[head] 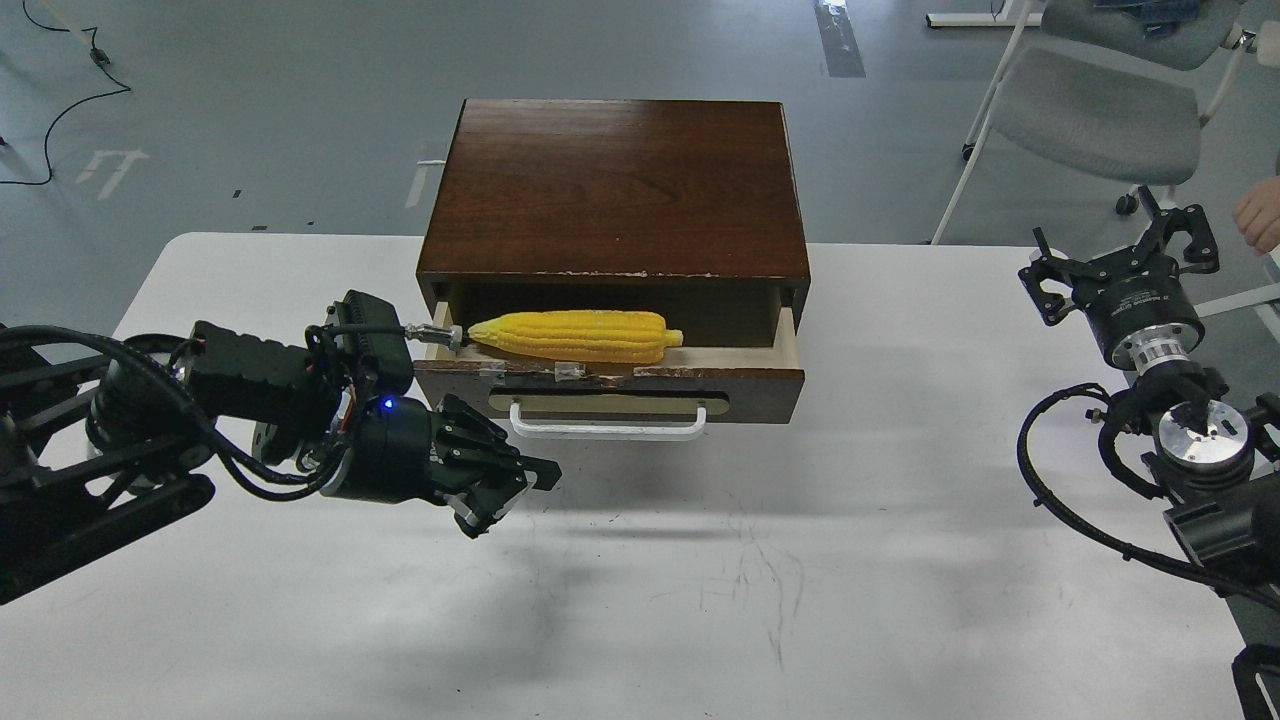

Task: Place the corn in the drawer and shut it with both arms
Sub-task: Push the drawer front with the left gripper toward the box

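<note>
White table (900,560), corn (575,335) in drawer (610,385)

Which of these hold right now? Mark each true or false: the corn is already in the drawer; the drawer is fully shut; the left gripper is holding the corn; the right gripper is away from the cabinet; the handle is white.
1. The corn lies in the drawer. True.
2. The drawer is fully shut. False: it stands pulled out, its pale inside showing.
3. The left gripper is holding the corn. False: it holds nothing and hangs over the table, in front of the drawer's left end.
4. The right gripper is away from the cabinet. True: it is far off to the right, fingers spread.
5. The handle on the drawer front is white. True.
</note>
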Tool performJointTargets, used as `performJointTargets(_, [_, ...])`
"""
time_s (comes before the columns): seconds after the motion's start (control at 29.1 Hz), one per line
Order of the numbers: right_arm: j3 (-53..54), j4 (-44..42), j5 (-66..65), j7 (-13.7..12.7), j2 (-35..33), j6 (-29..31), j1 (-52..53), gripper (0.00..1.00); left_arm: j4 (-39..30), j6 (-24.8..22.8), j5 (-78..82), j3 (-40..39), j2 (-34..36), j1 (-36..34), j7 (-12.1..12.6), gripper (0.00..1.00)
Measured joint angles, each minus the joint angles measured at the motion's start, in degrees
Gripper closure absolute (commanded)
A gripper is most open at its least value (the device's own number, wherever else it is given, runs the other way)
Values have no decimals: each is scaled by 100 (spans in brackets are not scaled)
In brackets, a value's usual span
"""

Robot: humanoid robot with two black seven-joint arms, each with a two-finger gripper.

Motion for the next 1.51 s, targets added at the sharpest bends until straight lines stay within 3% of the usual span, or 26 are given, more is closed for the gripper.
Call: performJointTargets(1.51, [-75,2,-14,-1,-17,0,22,0,670,94,-12,-195,-188,-89,2,100])
